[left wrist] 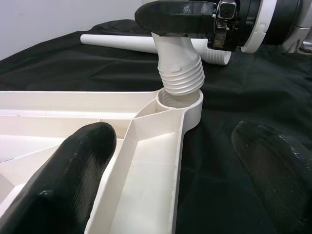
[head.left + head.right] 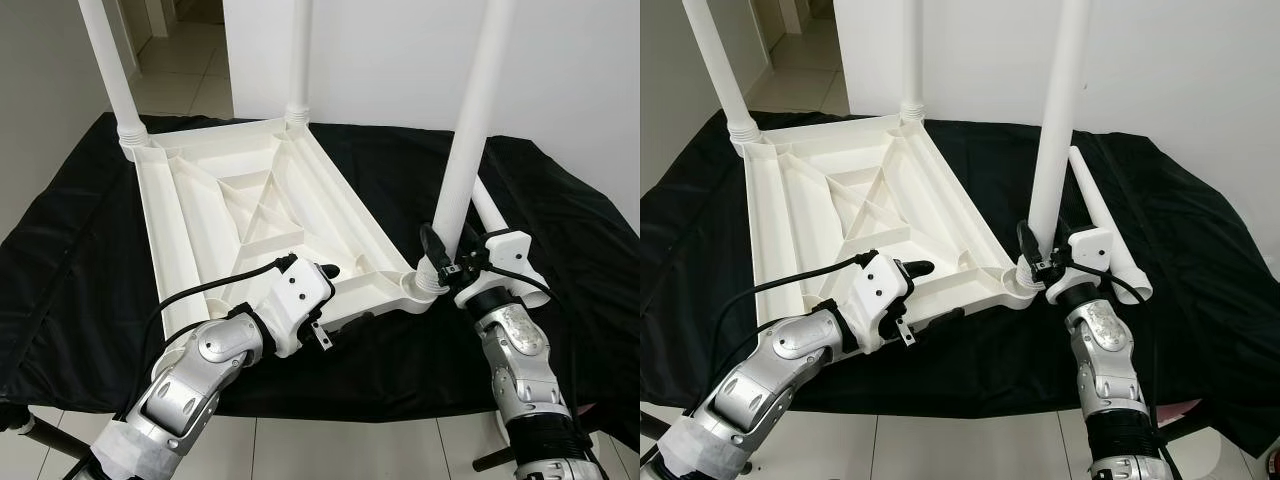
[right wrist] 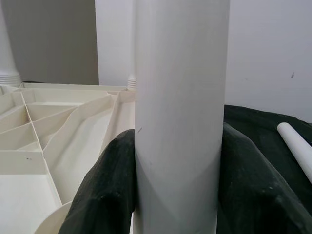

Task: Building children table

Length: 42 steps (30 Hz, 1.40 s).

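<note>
A: Tabletop, white, lies upside down on the black cloth. Two legs stand at its far corners. The right gripper squeezes a third leg at the near corner socket.

B: Another leg?

A: A loose leg lies on the cloth just beside it.

B: Left wrist view?

A: The left gripper is spread wide across the tabletop's edge.

B: Right wrist view?

A: Black fingers press both sides of the leg.

Head eyes look down from above the tabletop. Both wrist cameras sit close by its near corner socket, sharing that.
</note>
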### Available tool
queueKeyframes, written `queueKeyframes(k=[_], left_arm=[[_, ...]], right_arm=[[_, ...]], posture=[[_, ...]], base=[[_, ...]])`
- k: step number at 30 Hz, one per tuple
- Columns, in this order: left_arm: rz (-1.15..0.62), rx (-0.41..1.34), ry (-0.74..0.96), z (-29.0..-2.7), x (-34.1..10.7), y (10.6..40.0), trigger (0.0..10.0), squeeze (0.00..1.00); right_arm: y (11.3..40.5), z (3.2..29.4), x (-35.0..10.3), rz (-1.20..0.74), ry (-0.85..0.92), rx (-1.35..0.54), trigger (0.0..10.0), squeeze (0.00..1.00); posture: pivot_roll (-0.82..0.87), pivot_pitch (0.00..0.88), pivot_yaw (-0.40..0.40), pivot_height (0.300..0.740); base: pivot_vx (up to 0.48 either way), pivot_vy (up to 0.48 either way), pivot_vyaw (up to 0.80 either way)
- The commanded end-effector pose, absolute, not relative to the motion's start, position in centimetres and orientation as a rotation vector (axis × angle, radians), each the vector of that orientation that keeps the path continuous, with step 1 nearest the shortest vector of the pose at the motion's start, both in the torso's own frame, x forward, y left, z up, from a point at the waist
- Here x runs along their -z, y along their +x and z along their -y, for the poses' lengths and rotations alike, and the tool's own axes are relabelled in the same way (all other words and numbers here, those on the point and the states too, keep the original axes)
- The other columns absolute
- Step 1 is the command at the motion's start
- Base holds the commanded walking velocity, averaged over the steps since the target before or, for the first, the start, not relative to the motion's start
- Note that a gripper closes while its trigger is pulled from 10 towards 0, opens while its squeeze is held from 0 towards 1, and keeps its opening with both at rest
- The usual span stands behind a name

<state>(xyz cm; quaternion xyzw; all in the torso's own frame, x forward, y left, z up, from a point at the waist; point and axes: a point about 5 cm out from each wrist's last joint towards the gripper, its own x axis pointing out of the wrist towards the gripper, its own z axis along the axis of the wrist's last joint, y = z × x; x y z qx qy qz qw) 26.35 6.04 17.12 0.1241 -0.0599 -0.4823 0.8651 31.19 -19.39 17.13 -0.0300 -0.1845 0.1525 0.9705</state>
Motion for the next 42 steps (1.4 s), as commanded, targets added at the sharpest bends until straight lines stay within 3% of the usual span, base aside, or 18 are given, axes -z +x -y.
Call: queueKeyframes(k=[1, 2, 3, 5, 6, 14, 19, 20, 27, 42], left_arm=[[0.108, 1.061, 0.264, -6.0, -16.9, 26.2, 10.0, 0.00], [0.101, 1.073, 0.231, -5.9, -17.0, 26.2, 10.0, 0.00], [0.098, 1.079, 0.200, -5.9, -17.2, 26.3, 10.0, 0.58], [0.097, 1.083, 0.180, -5.9, -17.4, 26.4, 10.0, 0.58], [0.100, 1.102, 0.152, -5.9, -17.7, 26.4, 10.0, 1.00], [0.113, 1.124, 0.123, -6.0, -18.8, 27.4, 10.0, 1.00], [0.108, 1.119, 0.016, -6.2, -20.0, 28.4, 10.0, 1.00], [0.099, 1.131, -0.034, -6.1, -20.7, 28.9, 10.0, 0.00], [0.116, 1.270, -0.194, -5.1, -23.8, 29.7, 10.0, 0.00], [0.130, 1.365, -0.278, -3.6, -27.4, 31.1, 10.0, 0.00]], right_arm=[[31.0, 19.1, -16.8, 0.349, -0.043, -0.328, 10.0, 0.00], [31.0, 19.0, -16.8, 0.343, -0.037, -0.340, 10.0, 0.00], [30.9, 18.9, -16.9, 0.340, -0.048, -0.346, 10.0, 0.00], [30.9, 18.9, -16.9, 0.340, -0.057, -0.348, 10.0, 0.00], [30.8, 18.9, -16.9, 0.336, -0.061, -0.354, 10.0, 0.00], [30.3, 18.3, -16.9, 0.334, -0.082, -0.412, 10.0, 0.00], [29.9, 17.6, -17.3, 0.326, -0.083, -0.497, 10.0, 0.00], [29.7, 17.3, -17.4, 0.311, -0.086, -0.549, 10.0, 0.00], [29.1, 16.7, -17.6, 0.233, -0.106, -0.724, 10.0, 0.00], [28.7, 15.2, -17.5, 0.181, -0.114, -0.872, 10.0, 0.00]], posture=[[0.05, 0.087, -0.035, 0.740], [0.05, 0.087, -0.035, 0.740], [0.05, 0.086, -0.036, 0.740], [0.05, 0.086, -0.036, 0.740], [0.05, 0.084, -0.036, 0.740], [0.05, 0.076, -0.030, 0.740], [0.05, 0.072, -0.026, 0.740], [0.05, 0.069, -0.027, 0.740], [0.05, 0.065, -0.027, 0.740], [0.05, 0.022, -0.007, 0.740]], base=[[0.000, 0.000, 0.00], [0.000, 0.000, 0.00], [0.000, 0.000, 0.00], [0.000, 0.000, 0.00], [0.000, 0.000, 0.00], [0.000, 0.000, 0.00], [0.000, 0.000, 0.00], [0.000, 0.000, 0.00], [0.000, 0.000, 0.00], [0.000, 0.000, 0.00]])
